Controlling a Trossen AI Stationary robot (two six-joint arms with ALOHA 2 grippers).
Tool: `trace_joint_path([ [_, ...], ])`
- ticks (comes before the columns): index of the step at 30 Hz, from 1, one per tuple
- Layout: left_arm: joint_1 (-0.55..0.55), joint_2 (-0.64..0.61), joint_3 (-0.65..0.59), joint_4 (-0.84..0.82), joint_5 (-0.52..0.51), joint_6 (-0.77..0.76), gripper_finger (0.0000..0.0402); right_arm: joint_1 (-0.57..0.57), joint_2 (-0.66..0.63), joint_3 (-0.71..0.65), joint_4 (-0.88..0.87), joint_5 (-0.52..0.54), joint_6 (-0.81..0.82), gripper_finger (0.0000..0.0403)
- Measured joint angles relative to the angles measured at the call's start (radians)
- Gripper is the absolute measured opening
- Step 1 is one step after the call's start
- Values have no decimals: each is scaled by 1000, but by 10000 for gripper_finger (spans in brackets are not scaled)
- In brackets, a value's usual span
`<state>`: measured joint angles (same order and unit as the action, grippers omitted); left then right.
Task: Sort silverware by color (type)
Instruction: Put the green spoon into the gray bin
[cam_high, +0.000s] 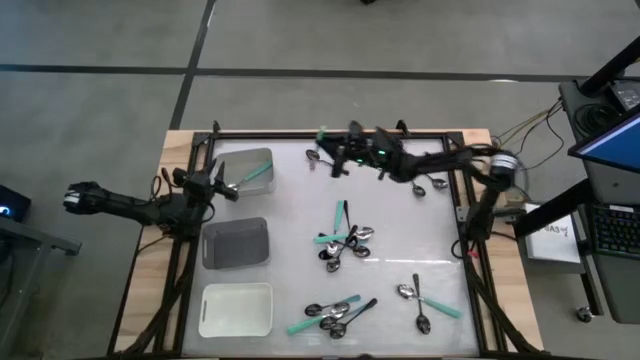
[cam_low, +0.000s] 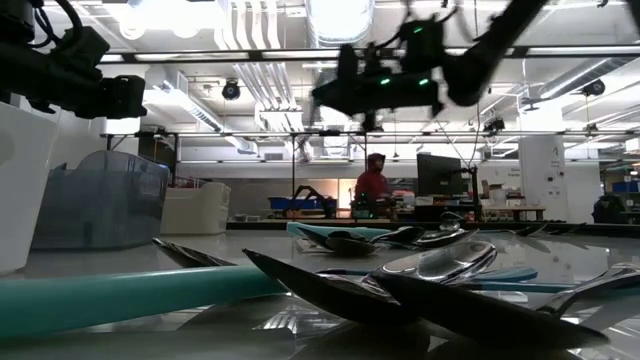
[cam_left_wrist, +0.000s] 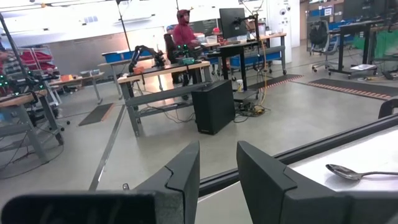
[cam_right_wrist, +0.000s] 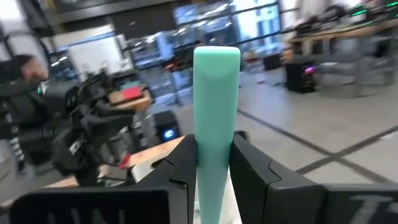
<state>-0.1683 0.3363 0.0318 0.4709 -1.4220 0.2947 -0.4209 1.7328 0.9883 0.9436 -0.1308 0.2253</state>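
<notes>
The right end effector is clamping a teal-handled spoon high above the white table's far edge and should be carrying it level to the clear tray, where the left end effector is waiting slightly parted, empty.

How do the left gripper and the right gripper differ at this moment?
The right gripper is shut on a teal-handled spoon; the left gripper is open and holds nothing. In the high view, the right one reaches over the table's far side, while the left one is by the clear tray. Both have dark fingers.
</notes>
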Motion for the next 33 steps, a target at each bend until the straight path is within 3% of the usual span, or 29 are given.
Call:
trace_joint_path([
  [6,0,0,0,0,0,0,90,3,219,291,-42,-36,25,62],
  [12,0,0,0,0,0,0,90,3,358,496,-131,-66,114,62],
  [23,0,0,0,0,0,0,90,15,504,710,-149,-88,109,62],
  [33,0,0,0,0,0,0,90,21,612,878,-370,-121,102,64],
])
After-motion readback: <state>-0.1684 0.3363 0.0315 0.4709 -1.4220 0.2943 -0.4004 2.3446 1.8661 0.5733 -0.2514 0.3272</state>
